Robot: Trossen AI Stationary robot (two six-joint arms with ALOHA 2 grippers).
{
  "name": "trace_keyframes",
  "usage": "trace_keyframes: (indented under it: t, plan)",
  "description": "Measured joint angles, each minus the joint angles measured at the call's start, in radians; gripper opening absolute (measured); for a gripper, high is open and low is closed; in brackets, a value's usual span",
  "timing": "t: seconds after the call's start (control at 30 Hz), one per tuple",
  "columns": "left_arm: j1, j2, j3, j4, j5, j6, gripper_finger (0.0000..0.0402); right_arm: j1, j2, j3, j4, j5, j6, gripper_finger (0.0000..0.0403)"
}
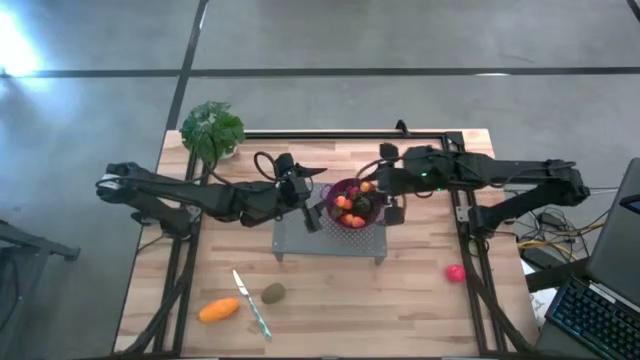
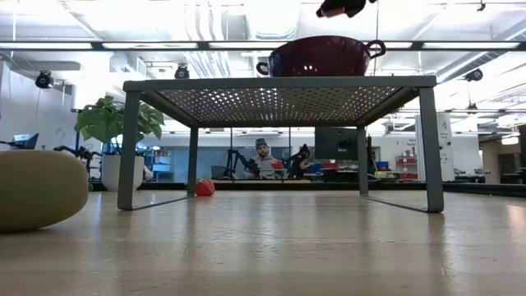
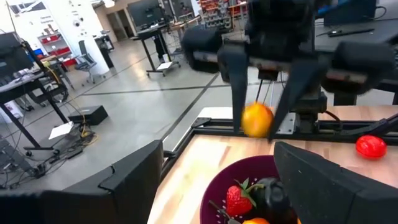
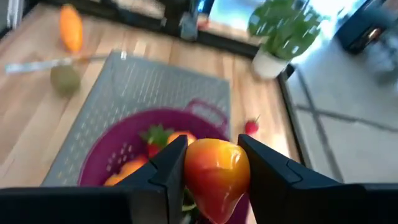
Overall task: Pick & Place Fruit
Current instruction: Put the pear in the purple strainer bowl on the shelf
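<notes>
A purple bowl stands on a grey perforated rack and holds strawberries, a dark round fruit and orange pieces. My right gripper hovers over the bowl, shut on a yellow-orange fruit. My left gripper is open at the bowl's left rim. On the table lie the elongated orange fruit, the brown-green oval and the pink-red ball. A small red piece lies beside the rack. My right gripper pinches the yellow-orange fruit by its two sides between the two fingers. The fingers come from the right, slanting more sideways than down, and the fruit sits at their free ends. It is lifted clear above the bowl's far-right rim.
A slim knife lies between the orange fruit and the oval one near the table's front edge. A potted plant stands at the far left corner. A black frame runs along the right and far sides. People sit in the room beyond.
</notes>
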Motion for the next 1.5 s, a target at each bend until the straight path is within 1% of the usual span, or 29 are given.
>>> trace_keyframes:
  t: [0.1,0.3,0.43,0.53,0.83,1.07,1.3,1.5]
  plan:
    - [0.000,-0.008,0.000,-0.011,0.000,0.000,0.0310,0.001,0.051,0.035,-0.051,-0.005,0.001,0.0131]
    - [0.000,-0.026,0.000,-0.068,-0.020,-0.005,0.0310,0.001,0.129,0.060,-0.103,-0.007,0.026,0.0115]
    - [0.000,-0.037,0.000,-0.085,-0.026,-0.007,0.0310,0.001,0.157,0.054,-0.100,-0.052,0.050,0.0124]
    - [0.000,-0.041,0.000,-0.084,-0.026,-0.008,0.0310,0.001,0.177,0.047,-0.105,-0.056,0.058,0.0132]
    - [0.000,-0.043,0.000,-0.084,-0.026,-0.014,0.0310,0.001,0.220,0.047,-0.100,-0.059,0.060,0.0115]
    - [0.000,-0.043,0.000,-0.083,-0.026,-0.014,0.0310,0.001,0.219,0.044,-0.100,-0.059,0.071,0.0147]
    - [0.000,-0.043,0.000,-0.084,-0.026,-0.016,0.0310,0.001,0.219,0.043,-0.101,-0.059,0.074,0.0164]
    - [0.000,-0.043,0.000,-0.084,-0.026,-0.018,0.0310,0.001,0.217,0.045,-0.105,-0.059,0.071,0.0187]
